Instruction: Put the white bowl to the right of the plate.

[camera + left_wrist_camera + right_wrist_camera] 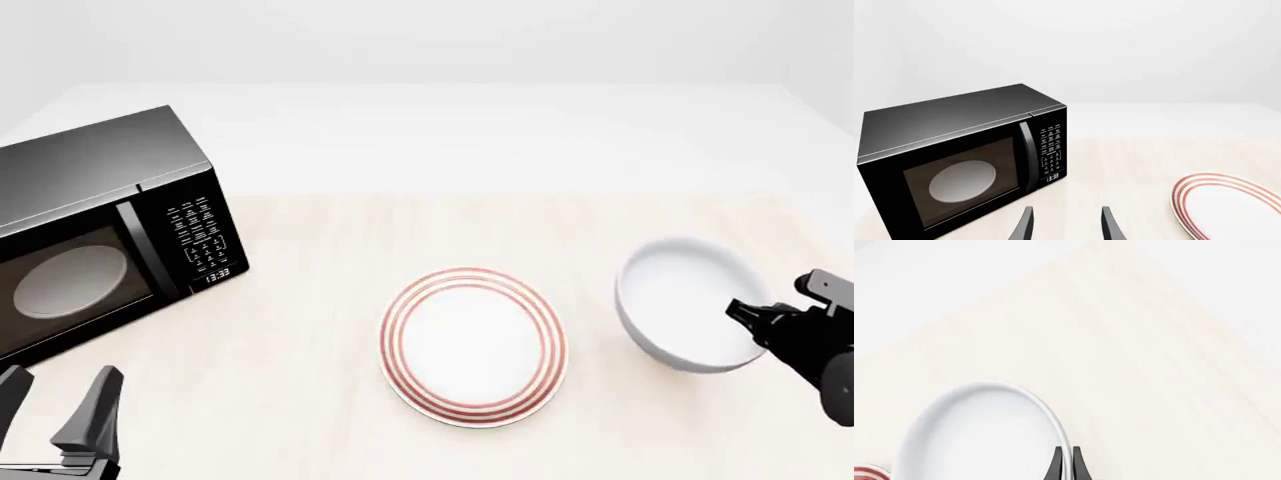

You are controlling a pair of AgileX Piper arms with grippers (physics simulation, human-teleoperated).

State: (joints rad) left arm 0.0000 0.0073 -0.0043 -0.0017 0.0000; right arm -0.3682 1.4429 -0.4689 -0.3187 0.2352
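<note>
Front view. The plate point(471, 345), flat and white with concentric red rings near its rim, lies on the pale wooden bench point(320, 260) at lower centre of the frame. The white bowl point(683, 305), plain and deep-sided, is held just above the bench at right of centre, to the right of the plate and near it without touching. A black microwave point(100, 235) with closed door and lit clock display occupies the upper left of the frame, well apart from the plate.

The right hand point(771, 318) enters from the right edge and meets the bowl at its right-hand rim. In the right wrist view its two dark fingers point(1056, 467) stand nearly together with the thin white rim of the white bowl point(981, 435) passing between them; the hand is clenched, grasping the bowl by its wall. A sliver of the red-ringed plate point(869, 472) shows at the lower left corner of that view, beyond the bowl.

The left hand point(54, 420) sits at the lower left corner of the front view, in front of the microwave and clear of all objects. In the left wrist view its fingers point(1026, 225) are spread wide with only bare bench between them: released, holding nothing. That view also shows the microwave point(961, 155) at left and part of the plate point(1227, 205) at lower right.
</note>
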